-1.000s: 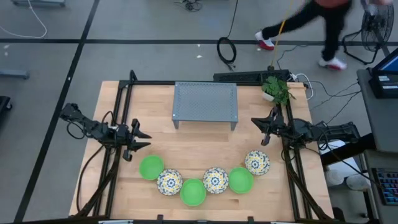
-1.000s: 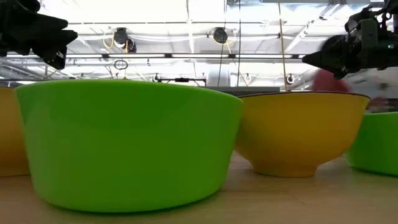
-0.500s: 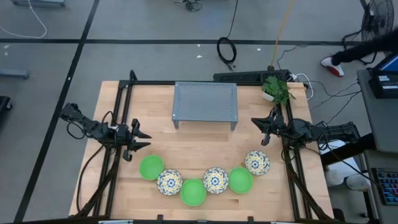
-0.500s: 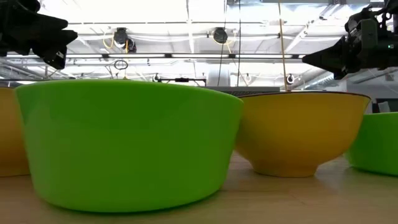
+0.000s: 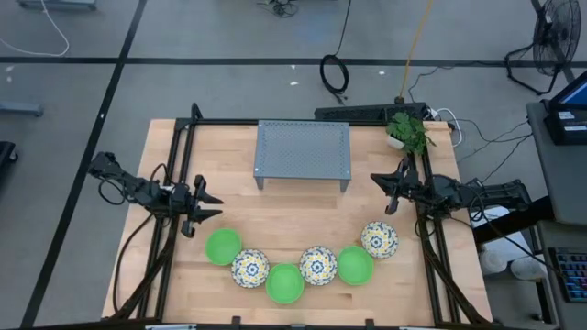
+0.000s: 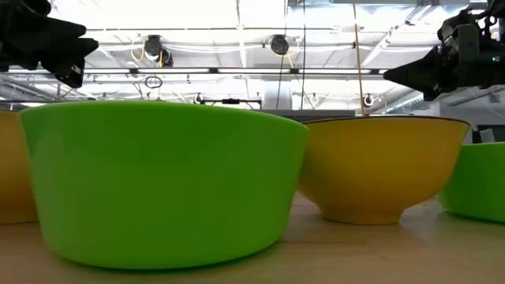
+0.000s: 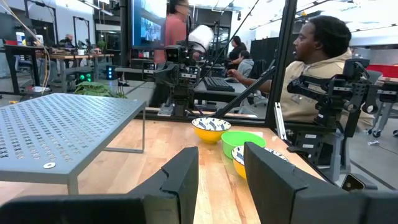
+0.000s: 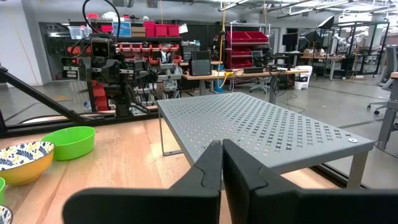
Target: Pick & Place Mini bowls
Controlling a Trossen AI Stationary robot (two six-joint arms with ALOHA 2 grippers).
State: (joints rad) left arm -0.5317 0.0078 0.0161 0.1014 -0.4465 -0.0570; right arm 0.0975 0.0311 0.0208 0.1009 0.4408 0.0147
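Six mini bowls (image 5: 303,264) sit in a curved row in front of the grey perforated stand (image 5: 303,151), leftmost green bowl (image 5: 223,247) just below the half-open, empty left gripper (image 5: 209,205), while the right gripper (image 5: 378,190) waits pinched shut.

— What surrounds the bench (image 5: 303,215)?

— A grey floor (image 5: 229,87) crossed by dark tape lines, with a coiled black cable (image 5: 334,74) lying at twelve o'clock from the bench and a small green plant (image 5: 408,131) at its one o'clock corner. A fan (image 5: 552,41) stands at two o'clock.

— And farther out?

— From table height, a white ceiling (image 6: 260,47) with trusses and hanging lamps. Beyond the bench, shelving with red bins (image 8: 245,40), desks with monitors (image 8: 201,66), and a large screen (image 7: 149,28). A seated person in a tan top (image 7: 311,74) is close by; others sit or stand behind.
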